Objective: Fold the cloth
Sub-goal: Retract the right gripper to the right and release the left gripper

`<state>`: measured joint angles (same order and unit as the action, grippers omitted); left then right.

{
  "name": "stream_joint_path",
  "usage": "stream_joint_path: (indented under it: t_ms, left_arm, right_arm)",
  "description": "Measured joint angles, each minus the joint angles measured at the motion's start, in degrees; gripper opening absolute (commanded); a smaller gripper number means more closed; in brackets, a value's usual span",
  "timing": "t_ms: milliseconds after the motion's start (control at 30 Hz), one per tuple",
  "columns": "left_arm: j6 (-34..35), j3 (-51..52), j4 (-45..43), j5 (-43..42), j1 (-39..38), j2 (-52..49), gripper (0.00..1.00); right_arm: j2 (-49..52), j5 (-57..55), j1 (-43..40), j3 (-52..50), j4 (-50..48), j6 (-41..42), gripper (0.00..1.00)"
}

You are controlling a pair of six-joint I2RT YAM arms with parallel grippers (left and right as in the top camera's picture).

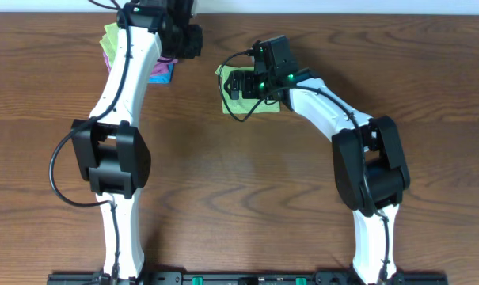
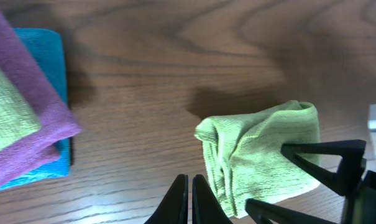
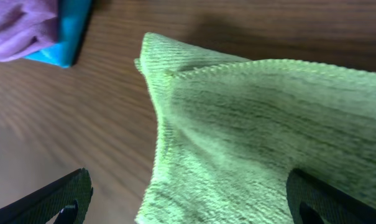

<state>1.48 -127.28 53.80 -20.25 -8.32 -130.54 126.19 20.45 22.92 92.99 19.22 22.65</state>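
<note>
Cloth (image 1: 255, 107) bunched, upper centre of table (image 1: 239, 182), beneath right gripper (image 3: 191, 202). Fingers (image 3: 51, 199) wide apart, straddling fabric, nothing clamped. Left gripper (image 2: 191, 199) pressed together, empty, between cloth and stack of other cloths (image 2: 45, 118) upper left.

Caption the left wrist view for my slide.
Shut left gripper near the folded lime-green cloth; purple cloth lies on blue cloth.
</note>
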Motion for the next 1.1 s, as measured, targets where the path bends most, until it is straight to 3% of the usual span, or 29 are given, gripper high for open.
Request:
stream_joint_path:
  t_ms: [33, 200, 333, 433, 567, 767, 933, 1100]
  left_arm:
    - [0.0, 0.0, 0.0, -0.2, 0.3, 0.0, 0.06]
    - [0.0, 0.0, 1.8, -1.7, 2.4, 0.0, 0.43]
    - [-0.6, 0.0, 1.8, -4.9, 2.5, 0.0, 0.82]
    - [-0.4, 0.0, 2.2, -9.0, 2.3, 0.0, 0.85]
    - [-1.2, 0.0, 5.6, -11.4, 1.5, 0.0, 0.89]
    - [-1.8, 0.0, 10.7, -10.8, -0.9, 0.0, 0.84]
    - [-2.9, 0.0, 12.6, -9.1, -2.4, 2.7, 0.84]
    - [-4.2, 0.0, 15.2, -6.1, -2.6, 12.3, 0.84]
  right_arm:
    - [0.0, 0.8, -0.1, 0.6, 0.5, 0.1, 0.99]
    - [-0.3, 1.9, -2.0, 7.5, 10.6, -1.0, 0.99]
    - [-2.8, -3.8, -4.4, 13.2, 23.1, -4.3, 0.99]
    - [-7.3, -10.3, -6.0, 16.5, 31.0, -7.0, 0.99]
    - [-16.8, -20.5, -7.6, 18.0, 41.1, -9.7, 0.90]
    - [-30.0, -31.6, -8.0, 17.8, 53.9, -11.9, 0.84]
    - [-43.8, -36.0, -8.0, 9.4, 56.4, -12.0, 0.85]
    - [-65.6, -38.3, -8.0, -6.2, 56.2, -11.3, 0.87]
